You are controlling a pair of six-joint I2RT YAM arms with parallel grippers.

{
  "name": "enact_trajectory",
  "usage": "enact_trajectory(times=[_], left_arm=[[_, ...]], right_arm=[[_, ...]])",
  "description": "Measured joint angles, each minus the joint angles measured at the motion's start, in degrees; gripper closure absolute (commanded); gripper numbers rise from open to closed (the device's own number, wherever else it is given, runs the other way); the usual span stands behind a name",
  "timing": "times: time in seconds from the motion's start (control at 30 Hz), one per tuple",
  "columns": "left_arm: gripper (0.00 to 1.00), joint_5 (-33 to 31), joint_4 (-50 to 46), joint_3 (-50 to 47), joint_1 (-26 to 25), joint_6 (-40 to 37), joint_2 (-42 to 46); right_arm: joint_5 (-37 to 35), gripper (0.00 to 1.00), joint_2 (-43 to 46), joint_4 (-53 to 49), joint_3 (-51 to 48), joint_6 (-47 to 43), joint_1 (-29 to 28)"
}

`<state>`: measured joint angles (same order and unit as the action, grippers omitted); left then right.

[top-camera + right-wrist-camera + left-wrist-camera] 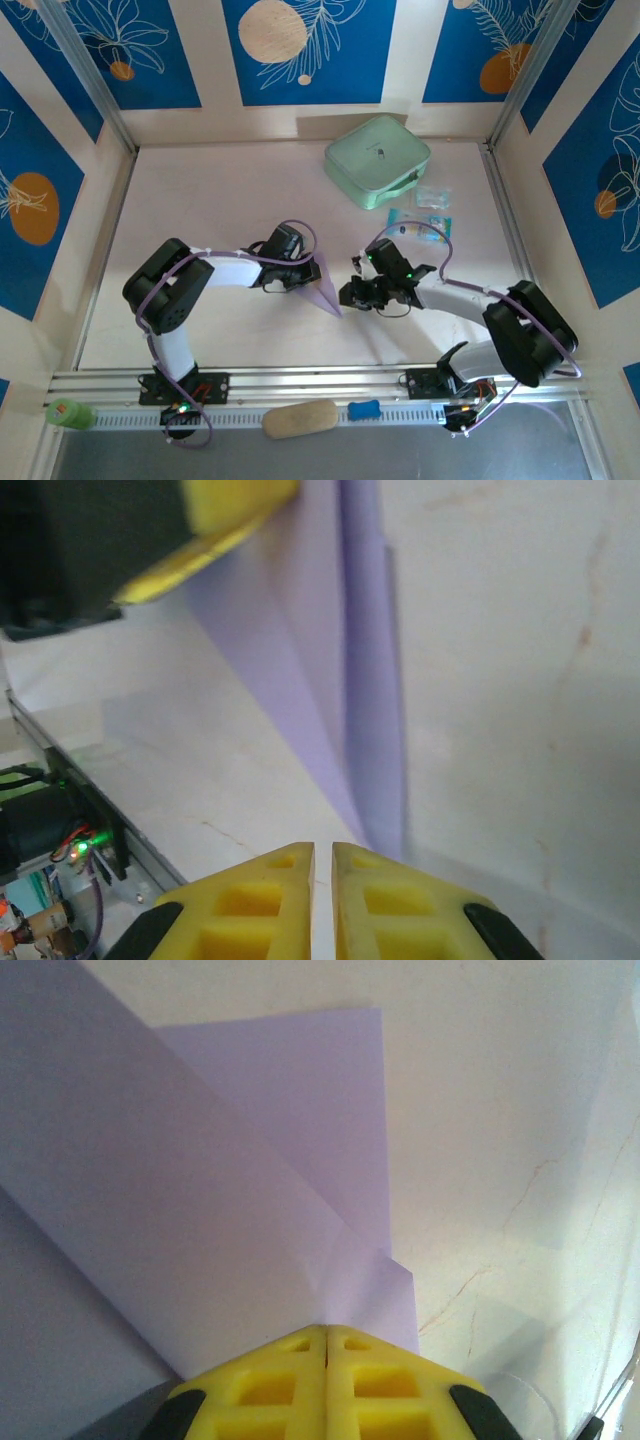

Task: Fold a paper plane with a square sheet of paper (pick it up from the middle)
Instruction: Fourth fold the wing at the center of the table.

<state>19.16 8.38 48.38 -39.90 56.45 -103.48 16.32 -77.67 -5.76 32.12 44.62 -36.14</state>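
Your left gripper [327,1334] pinched the pointed lavender-purple paper plane [230,1190]; its tip lay just ahead of your right gripper [322,852], fingers [390,890] slightly apart.

Blue leaf-print wall panels [300,50]; pale marbled tabletop [230,200]; aluminium rail [300,385] along near edge

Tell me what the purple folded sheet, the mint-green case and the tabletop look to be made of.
Purple folded sheet: thin matte paper, holding sharp straight creases.
Mint-green case: probably smooth moulded plastic or a coated shell, judging by its rounded corners and even colour; too small to be sure.
Tabletop: pale hard surface with faint brownish veins, perhaps marble-look laminate or stone.
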Motion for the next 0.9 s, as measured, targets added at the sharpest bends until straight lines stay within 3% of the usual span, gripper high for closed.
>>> enact_trajectory(times=[0.47,0.9], left_arm=[[1.00,0.13,0.24,-0.11,0.00,0.02,0.00],[1.00,0.13,0.24,-0.11,0.00,0.02,0.00]], right_arm=[[3.10,0.98,-11.74,2.36,7.21,-2.69,-4.61],[1.92,0.98,-14.67,5.46,4.17,-2.56,-3.50]])
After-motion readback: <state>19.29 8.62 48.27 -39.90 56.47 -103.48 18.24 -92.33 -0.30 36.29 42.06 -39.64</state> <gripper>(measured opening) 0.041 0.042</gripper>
